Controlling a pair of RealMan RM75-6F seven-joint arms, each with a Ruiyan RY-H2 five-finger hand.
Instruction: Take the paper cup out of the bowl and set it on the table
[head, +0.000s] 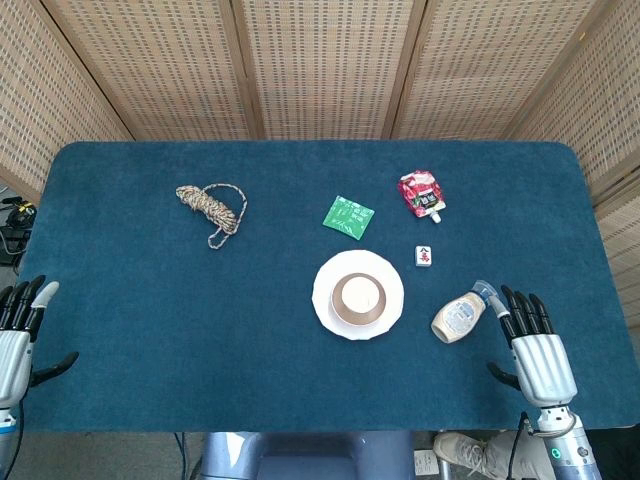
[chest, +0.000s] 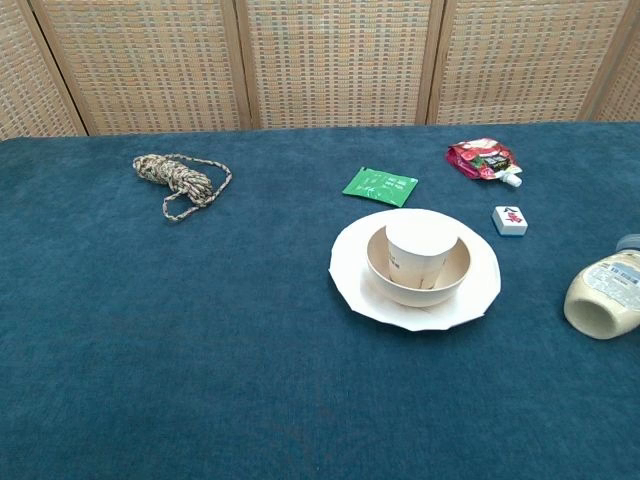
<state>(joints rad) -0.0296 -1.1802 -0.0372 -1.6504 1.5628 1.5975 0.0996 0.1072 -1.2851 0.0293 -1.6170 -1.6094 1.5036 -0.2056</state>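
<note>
A white paper cup (chest: 420, 247) stands upright inside a beige bowl (chest: 452, 281), and the bowl rests on a white plate (chest: 350, 275) near the table's middle. From the head view the cup (head: 358, 294) and bowl (head: 358, 317) sit centred on the plate (head: 325, 296). My right hand (head: 538, 344) hovers above the table at the near right, fingers apart, holding nothing. My left hand (head: 22, 322) rests at the near left edge, fingers spread and empty. Neither hand appears in the chest view.
A squeeze bottle (head: 461, 315) lies on its side just left of my right hand. A mahjong tile (head: 424, 256), a red pouch (head: 421, 193) and a green packet (head: 348, 217) lie behind the plate. A coiled rope (head: 211, 207) sits at the far left.
</note>
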